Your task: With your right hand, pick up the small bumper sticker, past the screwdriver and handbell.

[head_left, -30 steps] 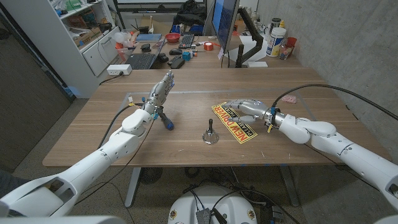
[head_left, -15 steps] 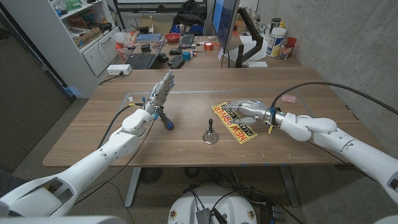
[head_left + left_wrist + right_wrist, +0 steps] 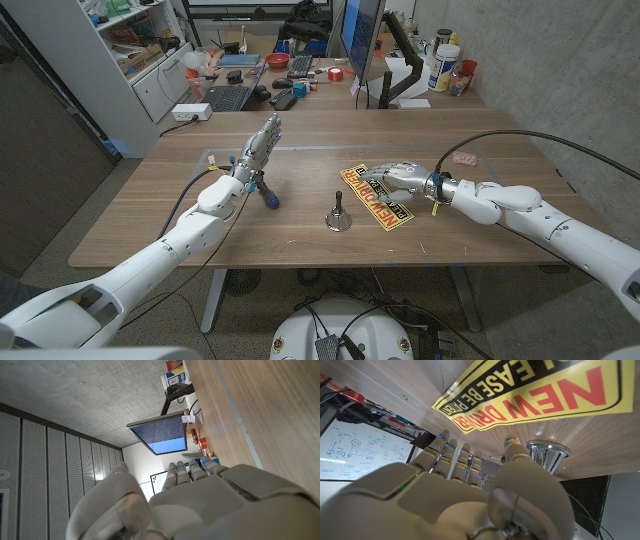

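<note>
Yellow rectangular bumper sticker [image 3: 377, 194] lies flat on wooden worktop [image 3: 300, 235]; right hand [image 3: 395, 177] rests over it, grasp unclear; left hand [image 3: 258, 150] raised, fingers apart, empty.

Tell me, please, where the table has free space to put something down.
Bare wood lies along the table front edge before the handbell, and across the far half. It is crowded where the right hand sits over the bumper sticker, and around the screwdriver.
</note>
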